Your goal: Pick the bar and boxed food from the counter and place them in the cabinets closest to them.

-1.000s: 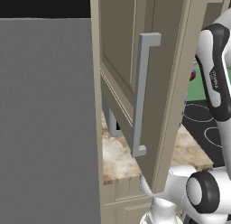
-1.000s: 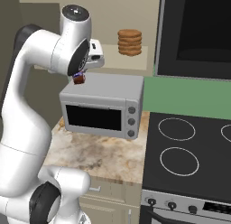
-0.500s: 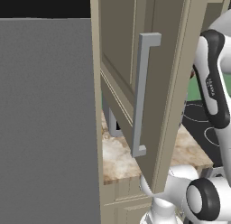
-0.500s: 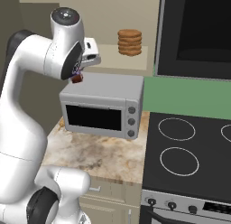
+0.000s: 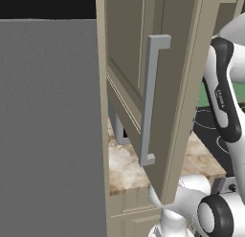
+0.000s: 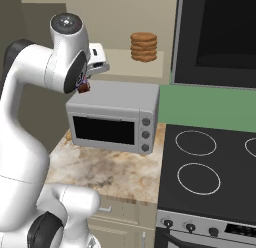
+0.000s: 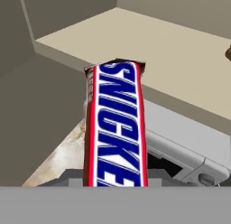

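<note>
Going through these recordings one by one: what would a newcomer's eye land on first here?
In the hand view, a long brown-wrapped candy bar with big blue lettering on white stands out, sticking out of the shut gripper toward the beige cabinet shelf. In the right base view, the gripper hangs just above the silver-grey microwave, and a stack of brown cookies sits on that shelf. In the left base view, a tan cabinet door with a grey bar handle stands swung open.

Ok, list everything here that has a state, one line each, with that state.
Gripper: shut on the bar, raised in front of the open cabinet.
Bar: held, off the counter, not yet on the shelf.
Cabinet door: swung open.
Cabinet shelf: holds a stack of cookies.
Microwave: door closed.
</note>
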You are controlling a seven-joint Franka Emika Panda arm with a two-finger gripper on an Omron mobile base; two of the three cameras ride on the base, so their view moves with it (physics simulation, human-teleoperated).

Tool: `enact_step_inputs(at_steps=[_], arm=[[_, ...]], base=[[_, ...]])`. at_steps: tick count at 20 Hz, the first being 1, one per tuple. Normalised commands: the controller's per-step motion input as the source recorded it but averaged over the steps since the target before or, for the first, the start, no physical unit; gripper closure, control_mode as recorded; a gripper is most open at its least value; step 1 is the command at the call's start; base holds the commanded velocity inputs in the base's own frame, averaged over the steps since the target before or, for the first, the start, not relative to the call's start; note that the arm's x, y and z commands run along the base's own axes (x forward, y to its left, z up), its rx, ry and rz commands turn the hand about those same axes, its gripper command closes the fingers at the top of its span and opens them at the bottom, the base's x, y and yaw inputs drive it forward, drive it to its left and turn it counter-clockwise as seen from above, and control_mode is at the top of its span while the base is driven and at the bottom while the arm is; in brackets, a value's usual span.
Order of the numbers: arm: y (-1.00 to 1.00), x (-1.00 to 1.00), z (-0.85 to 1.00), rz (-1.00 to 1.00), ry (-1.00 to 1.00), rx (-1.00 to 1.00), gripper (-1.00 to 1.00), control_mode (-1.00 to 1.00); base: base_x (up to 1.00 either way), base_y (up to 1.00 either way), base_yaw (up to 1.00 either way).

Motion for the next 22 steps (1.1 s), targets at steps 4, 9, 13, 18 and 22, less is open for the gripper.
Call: enact_step_inputs(at_steps=[4, 9, 13, 18, 22], arm=[[0.0, 0.21, 0.0, 0.0, 0.0, 0.0, 1.0, -1.0], [0.0, 0.31, 0.0, -0.02, 0.0, 0.0, 1.0, -1.0], [0.0, 0.29, 0.0, -0.03, 0.0, 0.0, 1.0, -1.0], [0.0, 0.27, 0.0, -0.02, 0.0, 0.0, 1.0, -1.0], [0.0, 0.32, 0.0, -0.03, 0.0, 0.0, 1.0, -1.0]], base=[[0.0, 0.0, 0.0], [0.0, 0.0, 0.0], [0.0, 0.0, 0.0], [0.0, 0.0, 0.0], [0.0, 0.0, 0.0]])
